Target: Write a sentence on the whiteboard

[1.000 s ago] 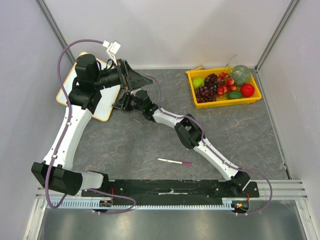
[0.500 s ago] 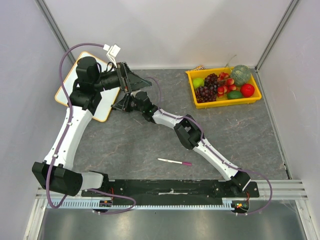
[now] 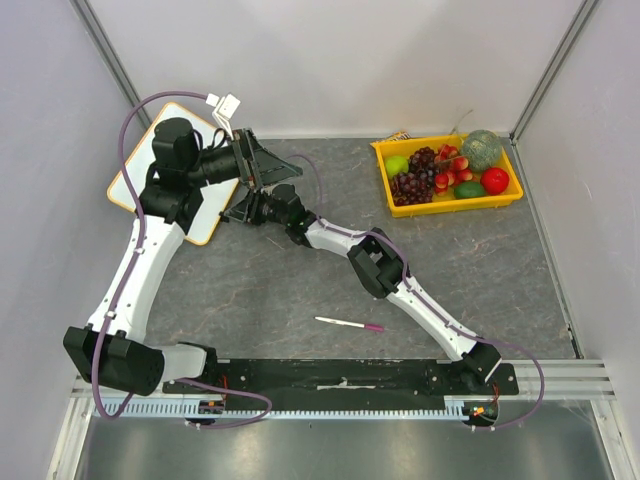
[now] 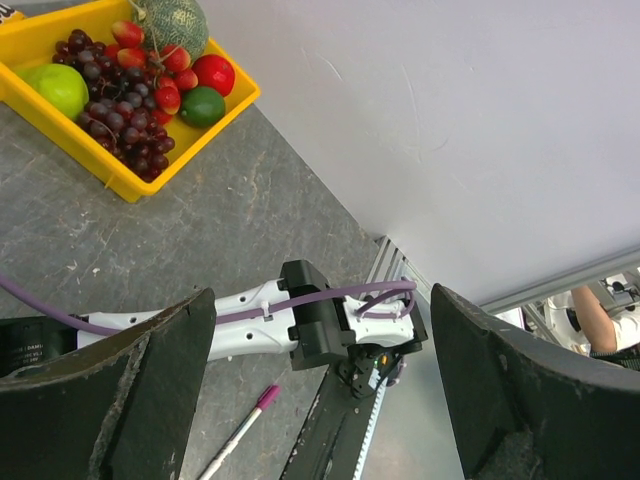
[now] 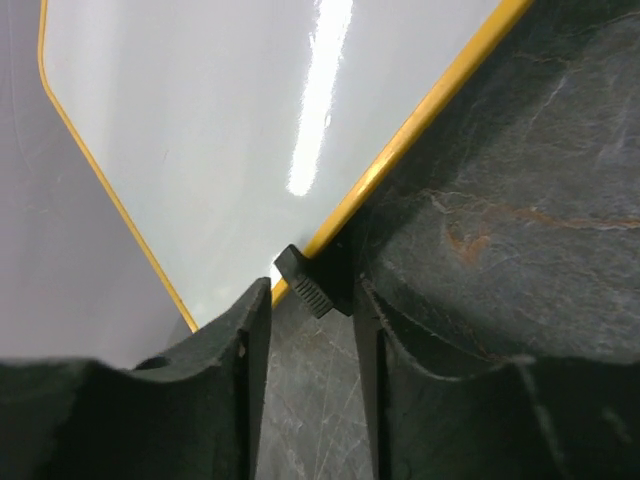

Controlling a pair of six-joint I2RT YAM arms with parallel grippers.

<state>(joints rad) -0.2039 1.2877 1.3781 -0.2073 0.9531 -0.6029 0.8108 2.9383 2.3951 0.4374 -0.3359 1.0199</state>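
Pushing the whiteboard's near end left in the far-left corner seems the step: right gripper [image 5: 312,330] straddles its black clip [image 5: 308,284], though I cannot tell if it pinches. Push level and slowly. Left gripper [image 4: 318,300] gapes empty; the marker [image 3: 350,324] lies on the surface [image 3: 260,290].

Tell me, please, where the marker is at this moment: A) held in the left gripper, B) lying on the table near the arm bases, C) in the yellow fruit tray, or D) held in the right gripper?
B: the marker lies loose on the table just ahead of the arm bases, well apart from the left gripper and the right gripper.
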